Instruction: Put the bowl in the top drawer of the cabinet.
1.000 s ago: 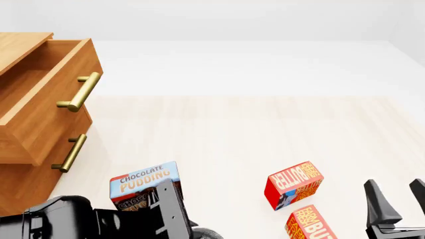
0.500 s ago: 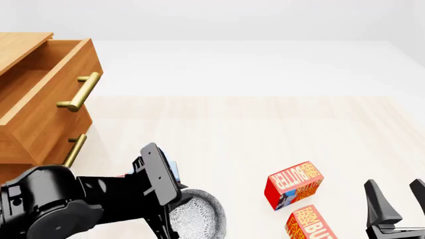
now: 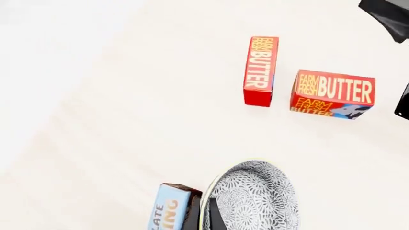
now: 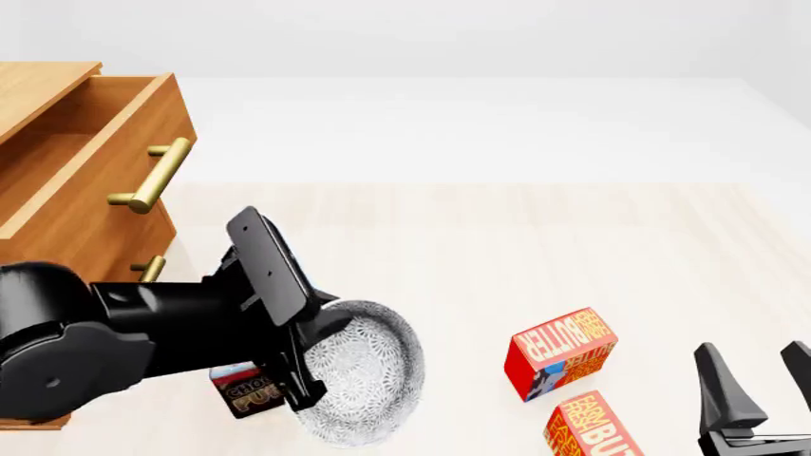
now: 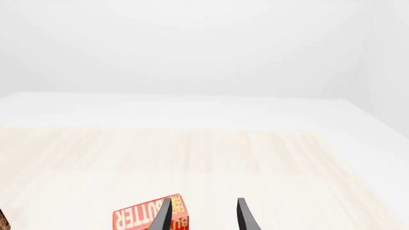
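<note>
At the near right edge of the pale wooden table, our right gripper rests with its black fingers spread and holding nothing. Just beyond it lie two red butter boxes. To the left, our left gripper is pinching the rim of the round white bowl with grey lacy pattern, tilted on edge above the table, beside the chocolate pudding box. Farther left stands the orange-brown wooden cabinet, its top drawer pulled out.
</note>
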